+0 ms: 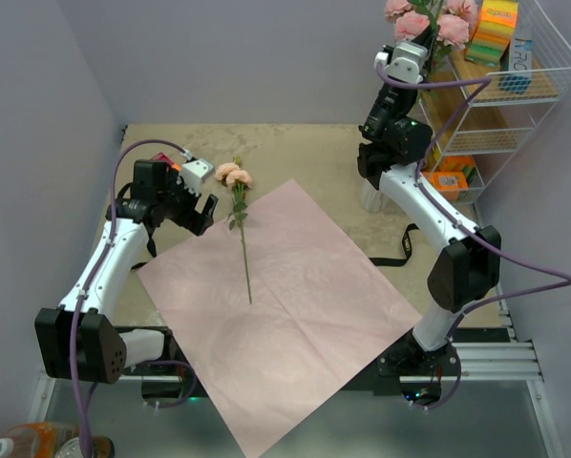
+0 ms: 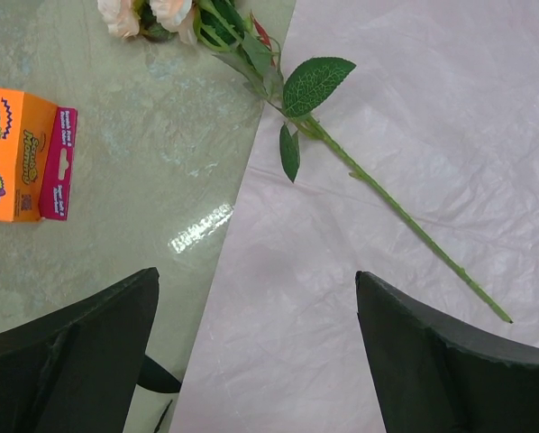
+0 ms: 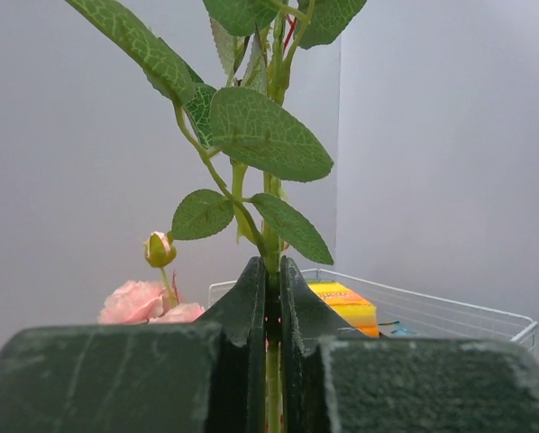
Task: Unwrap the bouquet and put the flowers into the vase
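High beside the wire rack [image 1: 545,59], right hand [image 3: 269,281] clamped on stems of the flowers [image 1: 436,21], left hand [image 2: 256,298] spread wide over a lone rose [image 1: 240,224] on the paper [image 1: 305,286]: lower plumb, stem-ends first, into the half-hidden vase [image 1: 369,197].

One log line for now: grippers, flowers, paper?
left gripper: open, beside loose rose | right gripper: shut on flowers, aloft | loose rose: lying across paper edge | paper: spread flat

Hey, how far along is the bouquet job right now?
Done: the wrapping paper lies open and flat. In hand: the right pincer is shut on pink roses, raised high. Left: one peach rose lies by the open left pincer; other pink roses already in the vase.
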